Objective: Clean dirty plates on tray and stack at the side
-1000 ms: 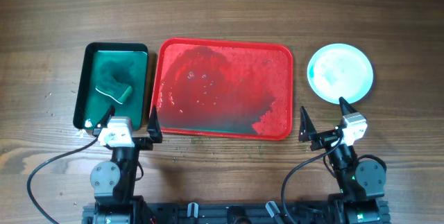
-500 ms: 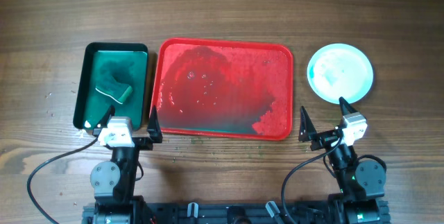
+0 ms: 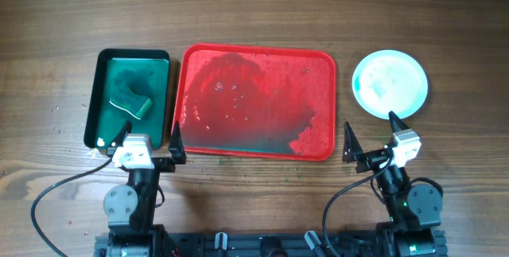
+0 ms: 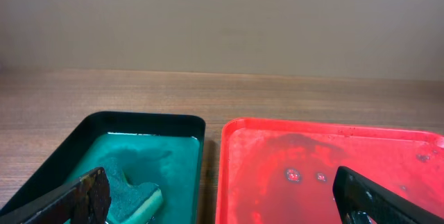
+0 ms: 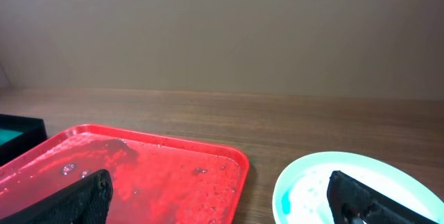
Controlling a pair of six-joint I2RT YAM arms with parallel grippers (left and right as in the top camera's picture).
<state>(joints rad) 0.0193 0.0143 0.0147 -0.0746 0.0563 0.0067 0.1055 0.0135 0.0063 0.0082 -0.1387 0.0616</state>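
- No change across the last second: both arms parked at the near table edge, nothing displaced.
- Left gripper (image 3: pixel 149 134): jaws spread wide, empty, just in front of the small dark green rectangular tray (image 3: pixel 99 90), where the green sponge (image 3: pixel 132 103) lies.
- Right gripper (image 3: pixel 369 123): jaws likewise spread wide, holding nothing.
- Large red rectangular plastic tray (image 3: pixel 258 47): no plates on it; wet film and greenish residue only.
- Round white plates with pale turquoise rims (image 3: pixel 390 83): on the wooden table (image 3: pixel 254 2), right of the red tray and clear of it. Seen as one disc from above; count not readable.
- Judgement: task looks complete or nearly so; arms appear idle.
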